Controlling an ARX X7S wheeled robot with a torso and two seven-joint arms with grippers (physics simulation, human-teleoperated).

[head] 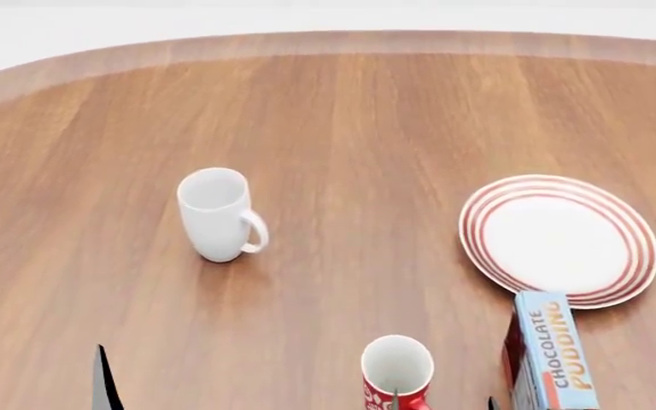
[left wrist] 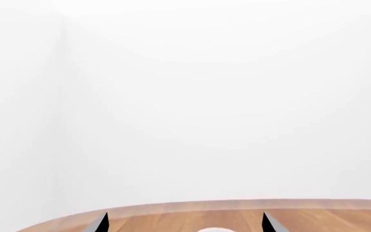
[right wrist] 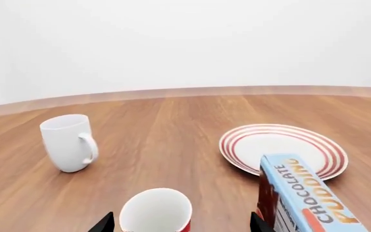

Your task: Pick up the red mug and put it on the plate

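While I line up the grab, this is how I read it.
Mug: red mug (head: 396, 374) upright on the bench (head: 340, 120), near edge, white inside showing; just left of the pudding box (head: 553, 352).
Plate: plate (head: 559, 240) beyond the box, well apart from the mug, bare.
Right claw: right claw (right wrist: 180, 223) spread wide, the mug left of its centre, so I judge it not yet set for a straight closing.
Left claw: left claw (left wrist: 184, 223) also wide, holding nothing, parked clear.
White mug: white mug (head: 219, 213) off to the left, not my target.
Risk: box crowds the lift path to the plate.
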